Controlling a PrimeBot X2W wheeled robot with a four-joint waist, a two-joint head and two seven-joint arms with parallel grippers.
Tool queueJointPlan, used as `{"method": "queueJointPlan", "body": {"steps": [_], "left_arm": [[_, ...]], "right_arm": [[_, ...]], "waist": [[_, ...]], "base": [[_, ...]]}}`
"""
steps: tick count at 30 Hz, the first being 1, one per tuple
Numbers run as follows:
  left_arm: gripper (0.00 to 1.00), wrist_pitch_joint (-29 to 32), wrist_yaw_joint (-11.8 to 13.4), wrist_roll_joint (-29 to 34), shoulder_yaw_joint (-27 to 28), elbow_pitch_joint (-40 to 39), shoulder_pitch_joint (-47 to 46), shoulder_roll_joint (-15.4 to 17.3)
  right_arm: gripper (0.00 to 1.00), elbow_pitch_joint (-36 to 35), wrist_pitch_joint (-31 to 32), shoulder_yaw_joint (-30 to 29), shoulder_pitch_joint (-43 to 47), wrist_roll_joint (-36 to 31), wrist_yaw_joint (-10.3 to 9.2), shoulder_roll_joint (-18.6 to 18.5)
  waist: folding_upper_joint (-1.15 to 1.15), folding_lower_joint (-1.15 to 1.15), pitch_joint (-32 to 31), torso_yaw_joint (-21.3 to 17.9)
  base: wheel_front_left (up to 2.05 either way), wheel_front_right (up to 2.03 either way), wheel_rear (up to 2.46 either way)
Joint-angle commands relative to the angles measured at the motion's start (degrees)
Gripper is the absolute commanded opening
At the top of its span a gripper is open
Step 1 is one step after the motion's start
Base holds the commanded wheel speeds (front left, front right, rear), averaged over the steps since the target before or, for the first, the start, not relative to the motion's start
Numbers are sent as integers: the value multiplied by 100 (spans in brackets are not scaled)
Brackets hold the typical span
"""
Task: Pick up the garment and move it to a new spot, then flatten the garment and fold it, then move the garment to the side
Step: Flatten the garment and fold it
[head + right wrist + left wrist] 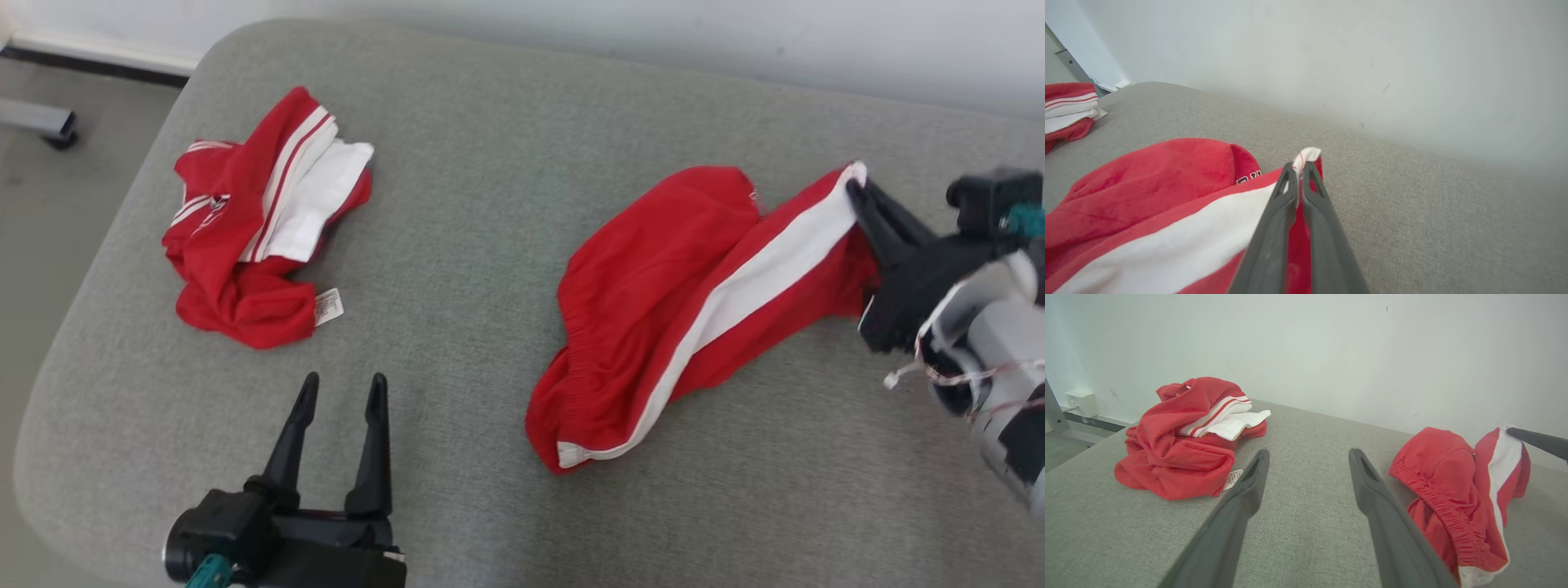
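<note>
The red shorts with a broad white side stripe and a gathered elastic waistband are lying at the centre right of the head view on the grey fabric-covered table, with the waistband end sagging toward the lower middle of the frame and the leg end rising toward the upper right. The right gripper is reaching in from the right edge of that frame, and its jaws are pinching the white-edged corner of the shorts' hem; in the right wrist view the right gripper is showing its two dark jaws pressed together on that fold, with the shorts spreading across the lower left. The left gripper is sitting at the lower left of the head view, its jaws standing wide apart, holding nothing and pointing up the frame over bare grey fabric. A second crumpled red garment with white and red stripes is lying at the upper left, well apart from the shorts, with a small white label showing at its lower right edge. In the left wrist view this crumpled garment is sitting at the left and the shorts at the right, beneath a pale wall.
</note>
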Motion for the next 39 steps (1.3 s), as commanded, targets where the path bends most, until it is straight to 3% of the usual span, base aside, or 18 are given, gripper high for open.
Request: {"method": "queueJointPlan", "body": {"steps": [1, 7, 13, 18, 25, 26, 27, 28, 39], "left_arm": [[100, -19, -37, 39, 95, 26, 157, 3], [100, -19, -84, 171, 310, 77, 388, 3], [100, -19, -143, 298, 537, 74, 582, 2], [100, -19, -205, 351, 598, 102, 553, 2], [100, -19, -246, 397, 618, 160, 526, 3], [100, -19, -253, 400, 621, 163, 548, 3], [100, -19, -260, 410, 618, 168, 573, 2], [100, -19, -268, 427, 623, 174, 607, 1], [100, -19, -311, 606, 847, 104, 815, 2]], "right_arm": [[0, -113, -212, 78, 275, 84, -13, -6], [0, -651, -473, -70, 919, 124, -13, -64], [0, -1739, -469, -1326, 2129, -421, -13, -36], [0, -2410, -471, -2228, 3268, -831, -13, 241], [0, -2845, -471, -3013, 4358, -1289, -13, 784], [26, -2823, -470, -3077, 4435, -1423, -13, 837], [78, -2819, -471, -3163, 4472, -1561, -13, 884], [100, -2835, -472, -3260, 4522, -1714, -13, 938], [100, -3799, -471, -4393, 5291, -2912, -13, 1711]], "waist": [[-1, 0, -290, -315], [-1, 0, -570, -731], [-1, 0, -686, -1179], [-1, 0, -705, -1372], [-1, 0, -775, -1476], [-1, 0, -799, -1495], [-1, 0, -822, -1510], [-1, 0, -851, -1527], [-1, 0, -1099, -1772]], "base": [[0, 0, 0], [0, 0, 0], [0, 0, 0], [0, 0, 0], [0, 0, 0], [0, 0, 0], [0, 0, 0], [0, 0, 0], [0, 0, 0]]}}
